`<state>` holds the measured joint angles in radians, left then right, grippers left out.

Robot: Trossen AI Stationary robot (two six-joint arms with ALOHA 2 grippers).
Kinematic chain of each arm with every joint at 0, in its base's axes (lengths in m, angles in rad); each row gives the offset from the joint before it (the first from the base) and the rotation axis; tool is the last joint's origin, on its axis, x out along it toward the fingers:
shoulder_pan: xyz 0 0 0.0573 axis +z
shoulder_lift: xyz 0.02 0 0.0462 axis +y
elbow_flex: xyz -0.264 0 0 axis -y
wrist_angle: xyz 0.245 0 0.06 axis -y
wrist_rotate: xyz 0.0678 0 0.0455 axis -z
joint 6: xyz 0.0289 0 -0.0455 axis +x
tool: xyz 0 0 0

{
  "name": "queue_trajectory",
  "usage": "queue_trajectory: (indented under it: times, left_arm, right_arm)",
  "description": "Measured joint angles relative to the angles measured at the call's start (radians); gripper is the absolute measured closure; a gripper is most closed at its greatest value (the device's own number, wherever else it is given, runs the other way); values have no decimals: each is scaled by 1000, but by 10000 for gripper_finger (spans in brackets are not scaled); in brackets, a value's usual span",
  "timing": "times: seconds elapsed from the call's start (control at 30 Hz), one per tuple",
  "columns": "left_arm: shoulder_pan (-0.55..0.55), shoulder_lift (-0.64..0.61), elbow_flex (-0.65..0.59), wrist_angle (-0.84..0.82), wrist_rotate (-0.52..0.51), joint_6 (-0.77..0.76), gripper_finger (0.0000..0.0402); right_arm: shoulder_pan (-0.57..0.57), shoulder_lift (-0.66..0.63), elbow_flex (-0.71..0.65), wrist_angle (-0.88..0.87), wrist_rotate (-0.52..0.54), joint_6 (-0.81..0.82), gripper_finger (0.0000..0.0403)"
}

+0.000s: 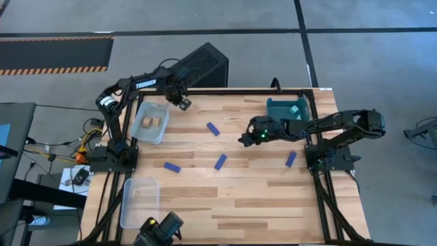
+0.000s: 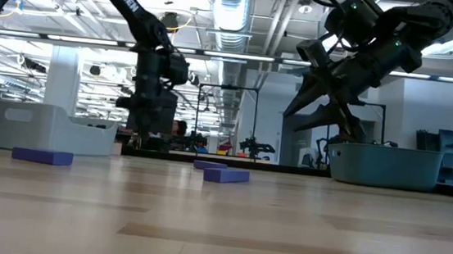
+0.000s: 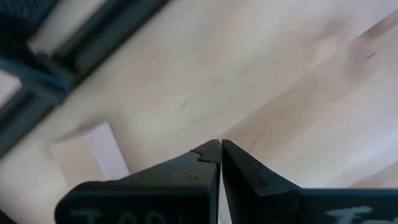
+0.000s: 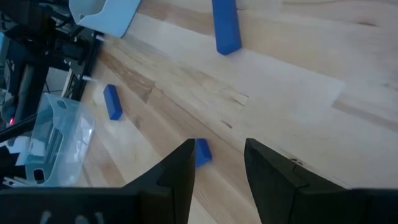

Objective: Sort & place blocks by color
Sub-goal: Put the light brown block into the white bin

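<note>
Left fingers: I'm seeing the left gripper (image 3: 220, 155) pinched together on nothing, hovering near the table's far edge beside the white bin (image 1: 151, 122).
Right fingers: the right gripper (image 4: 219, 163) is hanging apart mid-table, holding nothing.
Blocks: four blue blocks (image 1: 220, 161) are lying mid-table, tan pieces (image 1: 150, 123) in the white bin.
Risk: I'm judging the left missed; a wood-coloured piece (image 3: 93, 155) is sitting beside it.
Surface: pale wood table (image 1: 239, 205).
Room: open workshop.

open tabletop (image 1: 246, 198) mid-front, blue blocks (image 1: 220, 162) scattered, bins (image 1: 151, 123) along edges
</note>
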<state>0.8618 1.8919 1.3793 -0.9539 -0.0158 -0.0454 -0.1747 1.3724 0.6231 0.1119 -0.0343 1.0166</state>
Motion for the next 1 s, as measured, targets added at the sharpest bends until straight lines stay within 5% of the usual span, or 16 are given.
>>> queue_trajectory:
  times: [0.4,0.73,1.0]
  left_arm:
    - [54,6,69,-55,-34,49,398]
    - [90,6,62,-85,-188,7,355]
    - [123,7,-1,-68,-231,-21,371]
  right_arm:
    - [11,0,0,-3,11,7,241]
    - [70,0,0,-8,65,39,241]
    - [81,0,0,-8,66,54,241]
